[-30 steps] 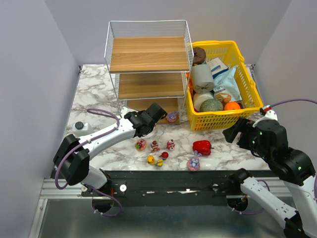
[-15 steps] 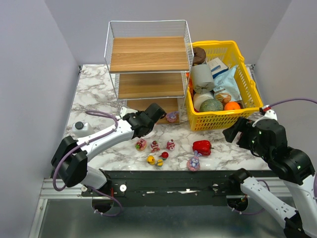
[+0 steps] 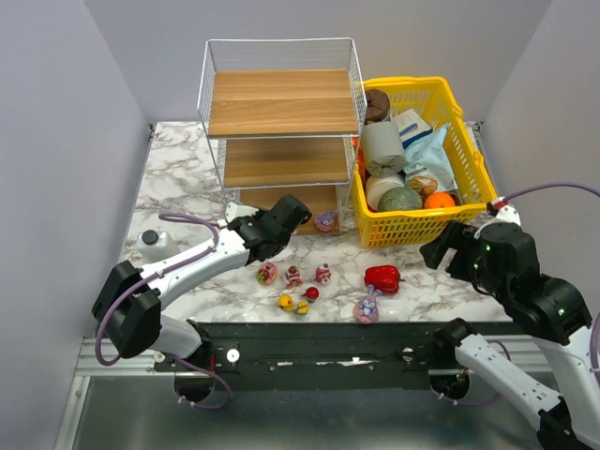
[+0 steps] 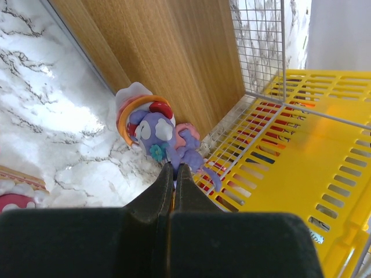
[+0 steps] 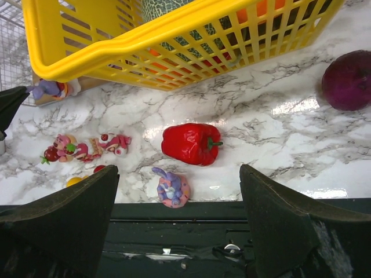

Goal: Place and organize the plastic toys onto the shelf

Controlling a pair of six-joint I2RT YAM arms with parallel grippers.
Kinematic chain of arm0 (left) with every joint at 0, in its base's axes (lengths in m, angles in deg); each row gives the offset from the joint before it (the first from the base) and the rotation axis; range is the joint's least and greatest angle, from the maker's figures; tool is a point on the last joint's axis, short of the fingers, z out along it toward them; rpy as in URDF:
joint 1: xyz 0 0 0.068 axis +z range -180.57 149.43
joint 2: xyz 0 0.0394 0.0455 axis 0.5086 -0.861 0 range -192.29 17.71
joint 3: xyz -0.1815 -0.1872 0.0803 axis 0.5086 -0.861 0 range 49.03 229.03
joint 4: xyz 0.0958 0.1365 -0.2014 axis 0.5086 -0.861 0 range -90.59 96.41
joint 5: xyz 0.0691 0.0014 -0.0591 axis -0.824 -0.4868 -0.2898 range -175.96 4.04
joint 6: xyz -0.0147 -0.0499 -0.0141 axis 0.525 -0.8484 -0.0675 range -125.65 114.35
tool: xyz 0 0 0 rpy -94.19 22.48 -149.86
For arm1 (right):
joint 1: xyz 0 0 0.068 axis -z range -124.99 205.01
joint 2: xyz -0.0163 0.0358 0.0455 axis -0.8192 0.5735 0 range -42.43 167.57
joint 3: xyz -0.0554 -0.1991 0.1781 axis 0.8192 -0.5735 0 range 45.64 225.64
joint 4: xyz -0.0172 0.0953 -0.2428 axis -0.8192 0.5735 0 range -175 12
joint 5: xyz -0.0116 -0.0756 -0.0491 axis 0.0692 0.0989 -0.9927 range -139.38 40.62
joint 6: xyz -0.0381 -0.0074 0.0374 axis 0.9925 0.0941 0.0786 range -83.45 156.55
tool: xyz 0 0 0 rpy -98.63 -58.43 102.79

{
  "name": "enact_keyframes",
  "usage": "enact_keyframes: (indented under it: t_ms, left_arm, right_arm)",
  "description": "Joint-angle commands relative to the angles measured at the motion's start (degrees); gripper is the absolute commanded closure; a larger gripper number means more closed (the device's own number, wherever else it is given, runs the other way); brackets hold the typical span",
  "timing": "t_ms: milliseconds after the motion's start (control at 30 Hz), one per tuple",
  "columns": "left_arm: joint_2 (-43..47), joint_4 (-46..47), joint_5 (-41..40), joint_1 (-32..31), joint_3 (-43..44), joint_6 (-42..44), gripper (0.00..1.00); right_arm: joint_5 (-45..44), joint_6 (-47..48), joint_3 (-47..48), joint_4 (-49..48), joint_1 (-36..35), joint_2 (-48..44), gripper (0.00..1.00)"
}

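The shelf (image 3: 281, 103), white wire with wooden boards, stands at the back centre. A purple bunny toy (image 3: 325, 221) lies at the front edge of its bottom board (image 4: 174, 69); it also shows in the left wrist view (image 4: 165, 139). My left gripper (image 3: 298, 214) is shut, its tips (image 4: 175, 169) holding another purple toy by its ear. Several small toys lie near the front edge: pink ones (image 3: 267, 273) (image 3: 323, 274), yellow ducks (image 3: 285, 301), and a purple-pink bunny (image 3: 367, 308) (image 5: 172, 187). My right gripper (image 3: 441, 251) is open and empty, above and to the right of them (image 5: 178, 174).
A yellow basket (image 3: 469, 141) full of groceries stands right of the shelf. A red bell pepper (image 3: 382, 278) lies in front of it. A dark purple ball (image 5: 348, 79) sits at the right. A small white bottle (image 3: 150, 239) is at the left.
The left arm's elbow has drifted slightly left; its gripper stays at the bunny by the bottom board. The right arm has barely shifted.
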Motion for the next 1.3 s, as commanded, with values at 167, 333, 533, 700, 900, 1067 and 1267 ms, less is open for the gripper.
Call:
enact_keyframes:
  t_ms: [167, 333, 533, 700, 900, 1067, 1267]
  left_arm:
    - [-2.8, 5.9, -3.0, 1.4, -0.5, -43.6, 1.00]
    - [-3.0, 4.8, -3.0, 1.8, -0.4, -43.6, 0.99]
    - [-3.7, 4.0, -3.1, 2.4, -0.1, -43.6, 0.87]
    - [-3.1, 6.8, -2.3, 2.7, -2.3, -43.7, 0.81]
    - [-3.1, 7.9, -2.8, 3.1, -2.7, -43.6, 0.73]
    - [-3.1, 11.6, -2.3, 3.3, -4.9, -43.7, 0.71]
    - [-3.0, 12.0, -2.1, 3.3, -4.9, -43.6, 0.67]
  right_arm:
    - [-0.8, 2.0, 0.8, -0.5, -0.3, 0.9, 0.08]
    - [-1.0, 2.5, 0.7, -0.5, -0.3, 1.1, 0.08]
    - [-0.9, 3.2, 0.7, -0.8, -0.3, 1.5, 0.08]
    - [-0.6, 3.2, 0.7, -0.8, -0.3, 1.7, 0.08]
    - [-0.5, 3.2, 0.3, -0.9, -0.3, 1.6, 0.08]
    - [-0.4, 3.2, 0.4, -0.9, -0.3, 1.7, 0.08]
    - [-0.2, 3.1, 0.1, -0.9, -0.3, 1.5, 0.08]
